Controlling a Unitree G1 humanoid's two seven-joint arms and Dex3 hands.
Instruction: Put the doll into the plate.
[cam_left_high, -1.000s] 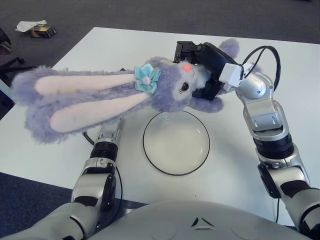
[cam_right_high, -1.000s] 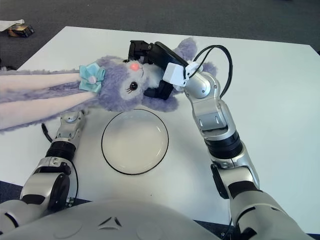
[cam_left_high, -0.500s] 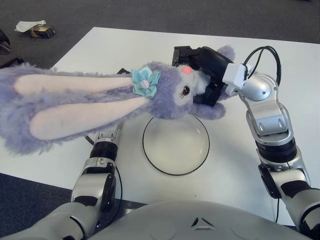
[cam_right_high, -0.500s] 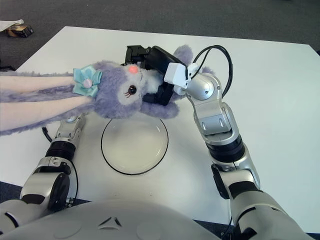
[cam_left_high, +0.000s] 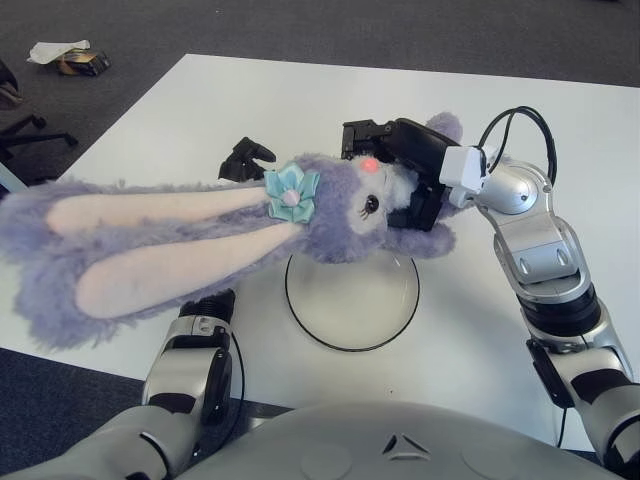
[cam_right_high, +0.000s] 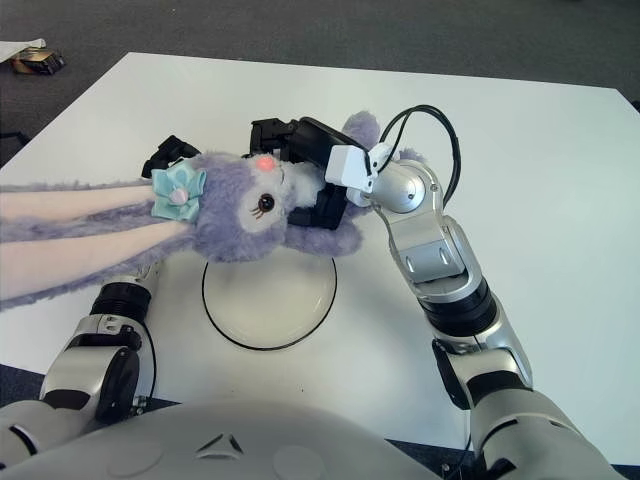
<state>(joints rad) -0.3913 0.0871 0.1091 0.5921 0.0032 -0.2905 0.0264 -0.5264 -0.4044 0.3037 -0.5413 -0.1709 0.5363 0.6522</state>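
Right hand: fingers clenched on the doll at its body, holding it in the air over the far rim of the plate. Doll: purple rabbit, head over the plate, long ears trailing out to the left. Left hand: shows beyond the ears; its fingers are in plain view, empty. Change: the doll's head is lower and nearer the plate than a second ago; the ears droop more.

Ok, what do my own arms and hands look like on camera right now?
Both arms are jointed silver-grey metal segments with black ribbed collars at the joints. The right hand is black with a white block at the wrist, and a black cable loops over that wrist. The left hand is black too.
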